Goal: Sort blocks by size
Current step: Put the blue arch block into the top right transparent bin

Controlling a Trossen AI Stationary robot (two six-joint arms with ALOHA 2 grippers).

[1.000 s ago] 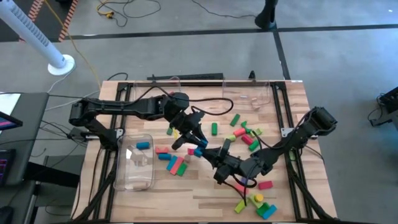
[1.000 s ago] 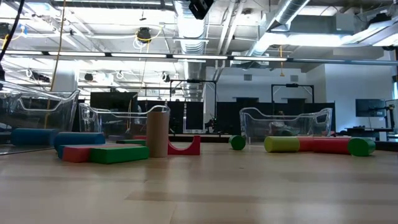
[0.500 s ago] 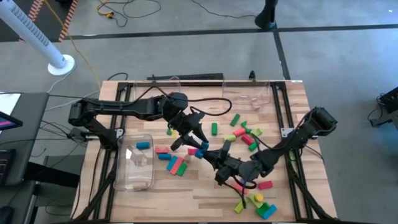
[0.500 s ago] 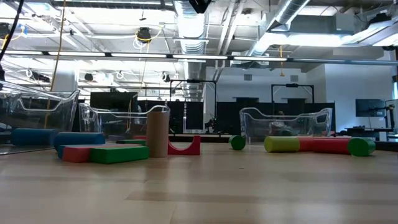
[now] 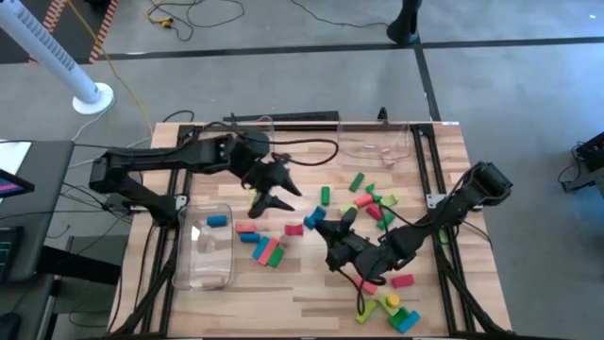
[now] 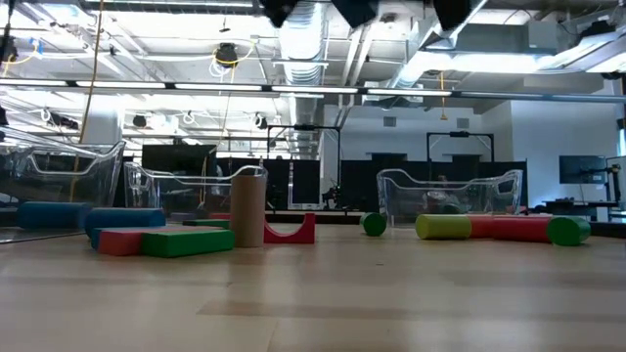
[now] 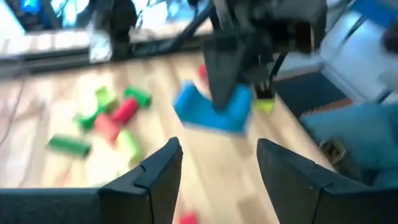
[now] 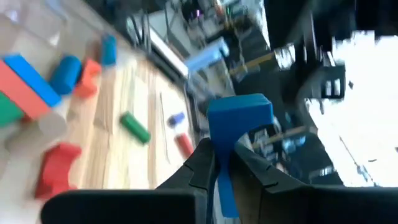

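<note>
Two of my arms are over the wooden table [image 5: 311,288]. My right gripper [image 5: 342,219] is near the middle of the table. It is squeezed tight on a blue arch block [image 8: 239,121], and the block sticks up between my two dark fingers [image 8: 202,163]. My left wrist camera shows the same blue arch block [image 7: 211,112], held up off the wood by that other gripper.

My left gripper [image 5: 281,194] hangs just beside it, nearer the far side of the table. Its fingers [image 7: 155,171] are spread apart and hold nothing.

Lots of other blocks lie on the table. A blue, red and green bunch [image 5: 264,248] sits close to a clear bin [image 5: 203,274], and one blue block [image 5: 218,221] lies inside that bin. Green, red and yellow blocks [image 5: 370,201] are scattered behind my right gripper. A few more [image 5: 396,312] lie near the front edge. From low down, a wooden cylinder [image 6: 247,208] stands upright, touching a red arch [image 6: 290,231].
</note>
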